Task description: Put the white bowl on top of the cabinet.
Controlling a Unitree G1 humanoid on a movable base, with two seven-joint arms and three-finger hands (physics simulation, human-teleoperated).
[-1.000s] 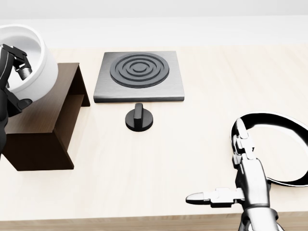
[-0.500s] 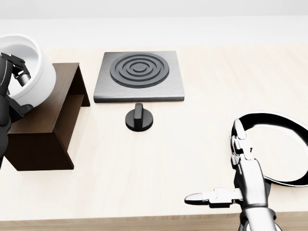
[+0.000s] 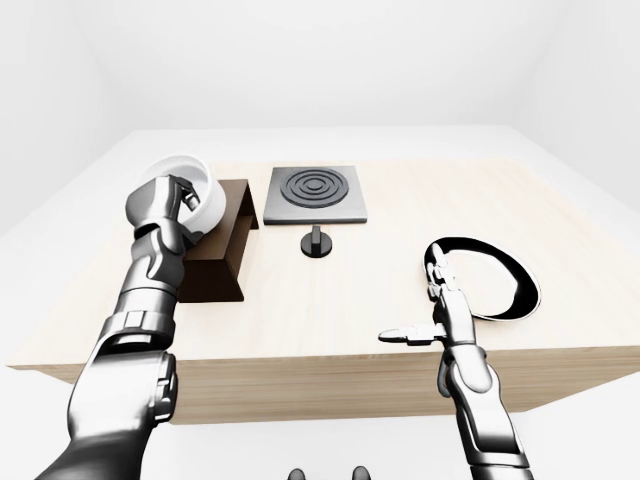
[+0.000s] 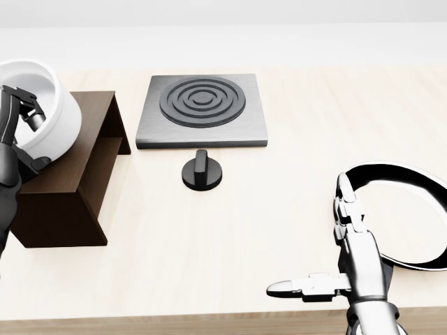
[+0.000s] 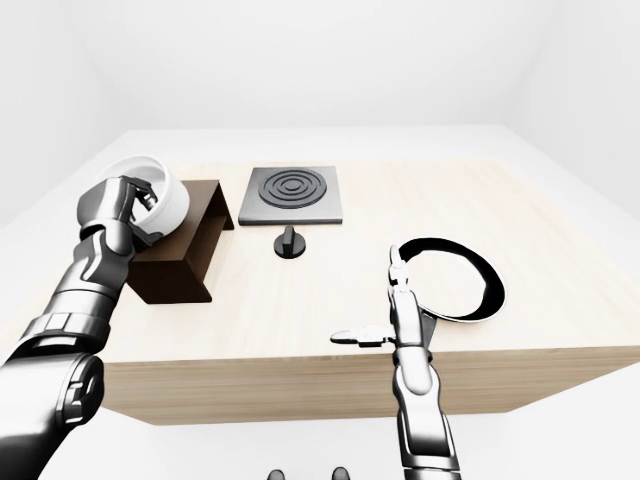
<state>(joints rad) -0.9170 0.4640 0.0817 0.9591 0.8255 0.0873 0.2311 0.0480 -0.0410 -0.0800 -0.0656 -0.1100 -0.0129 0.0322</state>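
Observation:
The white bowl (image 4: 49, 105) is tilted, over the left part of the dark brown cabinet's (image 4: 73, 185) top at the left of the head view. My left hand (image 4: 26, 136) is shut on the bowl's rim, with fingers inside and thumb outside. I cannot tell whether the bowl's underside touches the cabinet's top. The bowl and hand also show in the left-eye view (image 3: 190, 185). My right hand (image 4: 316, 244) is open and empty, low over the table at the lower right, far from the bowl.
A grey hob plate with dark rings (image 4: 202, 108) lies right of the cabinet, with a black knob (image 4: 202, 171) below it. A black-rimmed round dish (image 4: 419, 178) lies at the right, by my right hand. The table's edge (image 4: 209, 324) runs along the bottom.
My left hand has lowered the bowl a little, towards the cabinet's top. My right hand has barely moved.

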